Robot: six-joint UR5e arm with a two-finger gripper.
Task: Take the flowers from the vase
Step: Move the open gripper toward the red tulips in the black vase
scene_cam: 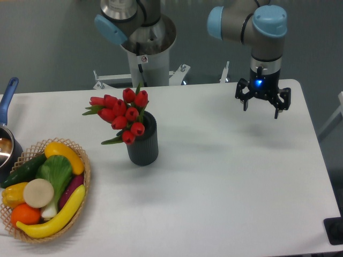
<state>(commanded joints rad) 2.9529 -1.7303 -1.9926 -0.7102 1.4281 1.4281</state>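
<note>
Approach pending: gripper hung jaws spread, empty, well right of the vase.
Tulip bunch sat in the vase mouth, leaning left; I judged a pinch low on the stems, then a straight lift, best.

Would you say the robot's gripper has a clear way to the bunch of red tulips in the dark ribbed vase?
Probably yes: the open gripper hangs right of the red tulips, which lean from the dark ribbed vase, with only bare white table between.
</note>
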